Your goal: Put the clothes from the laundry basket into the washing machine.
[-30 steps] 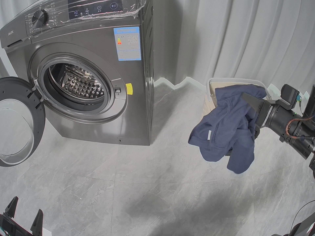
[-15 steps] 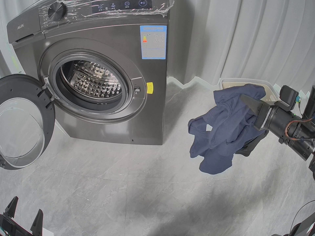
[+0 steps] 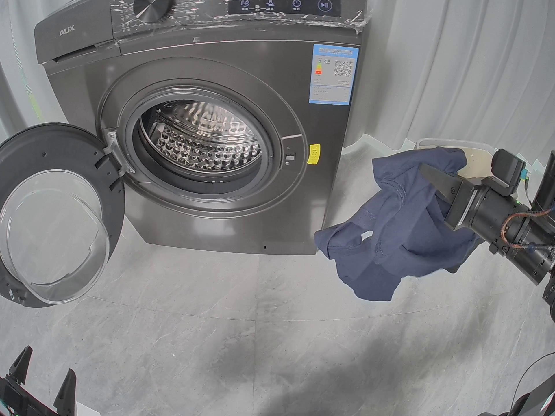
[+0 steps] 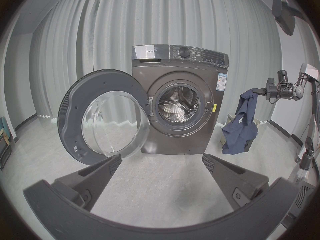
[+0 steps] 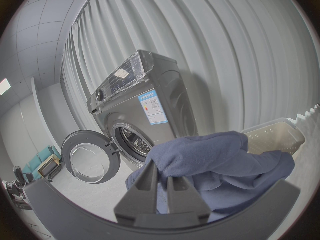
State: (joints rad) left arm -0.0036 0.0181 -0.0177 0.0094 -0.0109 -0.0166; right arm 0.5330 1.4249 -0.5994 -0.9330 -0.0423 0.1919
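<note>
The dark blue garment hung in the air from the right gripper, whose two fingers were pinched together on a fold near its top, the rest of the cloth draping down in loose folds over the grey tiled floor. In the right wrist view the fingers stood nearly closed with the fabric bunched between and over them. The garment was held in front of the pale laundry basket, which stood on the floor by the white curtain, and to the right of the washing machine, apart from its front. From the left wrist view the cloth dangled from the raised right gripper beside the machine. The machine's round door was swung wide open to the left, leaving the steel drum exposed. Clear plastic wrap covered the control panel on top. The left gripper sat low at the near left, well apart from the garment, its fingers spread open with nothing between them.
</note>
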